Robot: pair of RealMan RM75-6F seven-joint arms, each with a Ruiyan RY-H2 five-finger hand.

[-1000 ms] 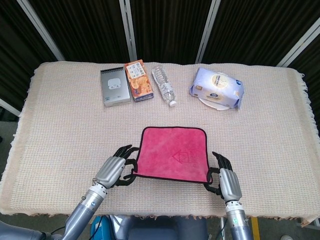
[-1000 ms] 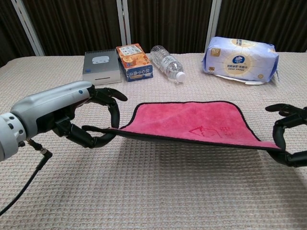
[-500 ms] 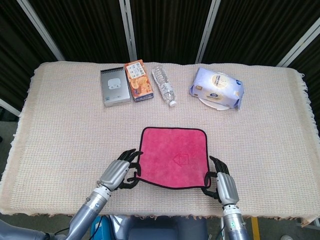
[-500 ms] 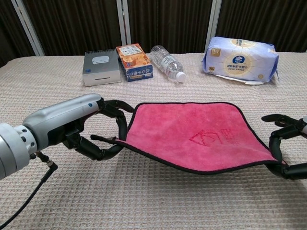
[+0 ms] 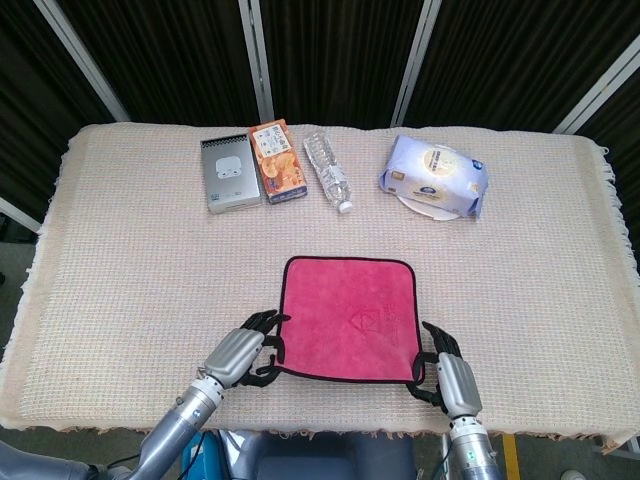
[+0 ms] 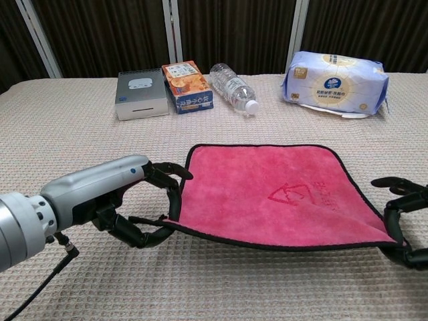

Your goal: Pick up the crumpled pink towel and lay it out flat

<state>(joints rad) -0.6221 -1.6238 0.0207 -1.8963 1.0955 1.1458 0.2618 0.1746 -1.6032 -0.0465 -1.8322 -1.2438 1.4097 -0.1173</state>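
Observation:
The pink towel (image 5: 348, 315) (image 6: 277, 188) with a black hem is spread out in the near middle of the table, its far edge on the cloth and its near edge lifted slightly. My left hand (image 5: 240, 355) (image 6: 124, 200) pinches the towel's near left corner. My right hand (image 5: 446, 377) (image 6: 404, 221) pinches the near right corner. Between the two hands the near hem sags a little.
Along the far side lie a silver box (image 5: 228, 174), an orange snack box (image 5: 276, 162), a clear water bottle (image 5: 328, 170) on its side and a blue-white tissue pack (image 5: 434, 177). The table's near edge (image 5: 330, 432) runs close behind both hands.
Both hands have drawn back toward the near edge and come down, pulling the towel with them. The towel lies flatter and lower than a second ago.

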